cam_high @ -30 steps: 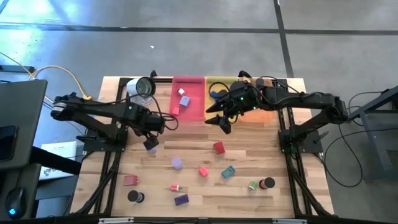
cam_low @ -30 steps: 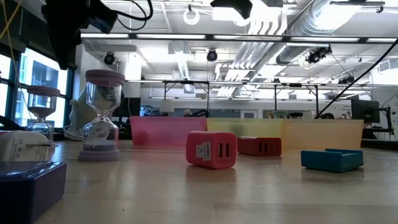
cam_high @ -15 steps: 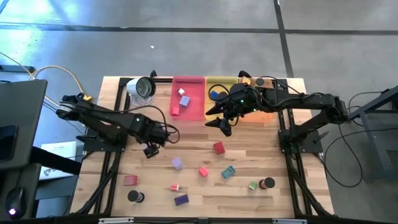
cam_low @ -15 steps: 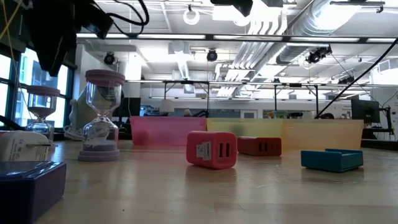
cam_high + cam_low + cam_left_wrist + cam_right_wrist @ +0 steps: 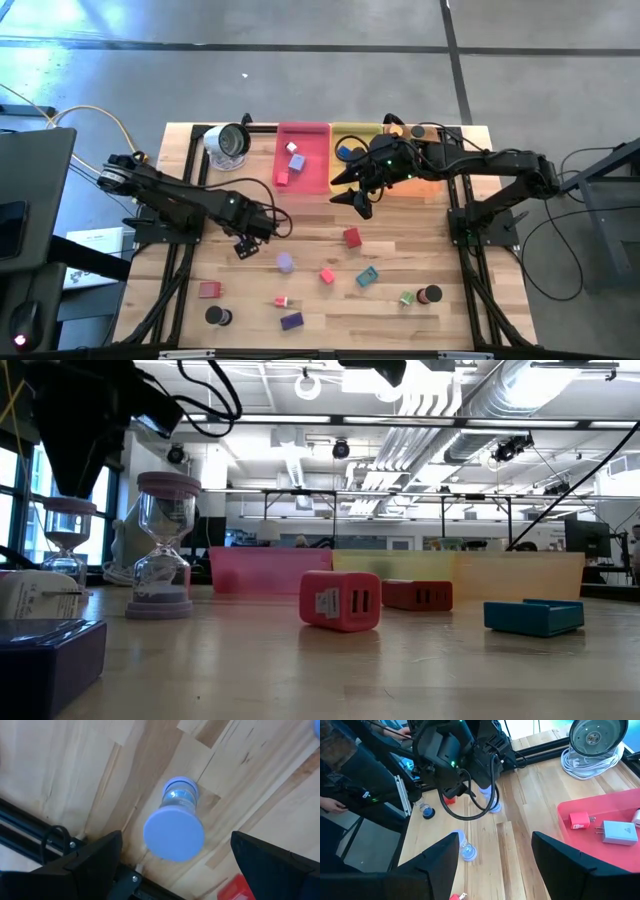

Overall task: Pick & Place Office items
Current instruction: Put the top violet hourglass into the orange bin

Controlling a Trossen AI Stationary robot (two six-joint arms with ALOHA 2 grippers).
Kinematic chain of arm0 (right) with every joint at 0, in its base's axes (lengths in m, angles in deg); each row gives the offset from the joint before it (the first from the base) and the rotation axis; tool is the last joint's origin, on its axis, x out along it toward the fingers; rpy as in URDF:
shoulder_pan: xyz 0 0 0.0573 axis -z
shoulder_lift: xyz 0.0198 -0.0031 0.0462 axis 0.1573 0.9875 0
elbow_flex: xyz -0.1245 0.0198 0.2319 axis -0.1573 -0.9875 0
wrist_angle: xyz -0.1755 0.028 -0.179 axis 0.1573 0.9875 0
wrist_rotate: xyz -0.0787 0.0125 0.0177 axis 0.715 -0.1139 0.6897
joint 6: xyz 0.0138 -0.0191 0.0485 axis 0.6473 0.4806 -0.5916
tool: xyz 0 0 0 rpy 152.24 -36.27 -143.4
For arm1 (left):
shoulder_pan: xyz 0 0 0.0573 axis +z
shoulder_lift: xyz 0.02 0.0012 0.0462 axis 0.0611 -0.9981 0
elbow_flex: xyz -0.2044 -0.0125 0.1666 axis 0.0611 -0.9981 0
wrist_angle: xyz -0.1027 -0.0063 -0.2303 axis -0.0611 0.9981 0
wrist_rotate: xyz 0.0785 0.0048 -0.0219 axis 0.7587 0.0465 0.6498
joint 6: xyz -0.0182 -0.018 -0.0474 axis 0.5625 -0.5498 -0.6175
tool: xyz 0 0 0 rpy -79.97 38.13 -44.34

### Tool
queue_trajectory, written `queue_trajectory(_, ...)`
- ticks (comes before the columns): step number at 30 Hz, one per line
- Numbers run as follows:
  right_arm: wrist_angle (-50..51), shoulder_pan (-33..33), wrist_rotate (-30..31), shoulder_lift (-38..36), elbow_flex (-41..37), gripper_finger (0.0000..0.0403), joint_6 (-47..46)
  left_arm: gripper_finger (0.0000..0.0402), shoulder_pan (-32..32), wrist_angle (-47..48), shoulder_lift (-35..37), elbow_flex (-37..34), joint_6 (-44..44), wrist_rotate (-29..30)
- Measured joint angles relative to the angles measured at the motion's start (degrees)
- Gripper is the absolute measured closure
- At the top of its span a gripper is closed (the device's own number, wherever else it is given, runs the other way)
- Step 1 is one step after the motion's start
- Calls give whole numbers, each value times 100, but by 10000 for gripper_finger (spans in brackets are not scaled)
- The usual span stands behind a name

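A small hourglass-shaped cylinder with lavender caps point(image 5: 174, 832) stands upright on the wood, also seen in the low view point(image 5: 68, 540). My left gripper point(image 5: 243, 247) hangs open straight above it, pointing down, and hides it in the high view. Its two fingers point(image 5: 95, 865) stand wide on either side of the cylinder in the left wrist view, above its top cap. My right gripper point(image 5: 355, 200) is open and empty, held up over the near rim of the trays. A second lavender cylinder point(image 5: 285, 263) stands just right of the left gripper.
Pink point(image 5: 303, 155), yellow point(image 5: 350, 135) and orange point(image 5: 432, 183) trays line the far edge, with a round silver-and-white object point(image 5: 228, 140) to their left. Red point(image 5: 351, 237), pink point(image 5: 327, 275), teal point(image 5: 367, 277) and purple point(image 5: 291, 321) blocks and black discs point(image 5: 218, 316) lie toward the near edge.
My left gripper has moved toward the table's near edge and come down, still open, so that it now hangs lower over the lavender-capped cylinder. The cylinder has stayed in place.
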Motion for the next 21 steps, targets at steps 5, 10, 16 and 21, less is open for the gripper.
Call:
queue_trajectory(5, 2, 0, -1, 0, 2, 163, 61, 38, 19, -318, 0, -188, 0, -29)
queue_trajectory(10, 4, -37, -2, 0, 0, 163, 99, 38, 37, -405, 2, -349, -2, -111)
queue_trajectory(16, 4, -42, -2, 0, 0, 163, 130, 38, 37, -560, 2, -488, -31, -157)
queue_trajectory(21, -30, -37, 2, 125, -2, 163, 111, 38, 37, -597, 2, -569, -41, -157)
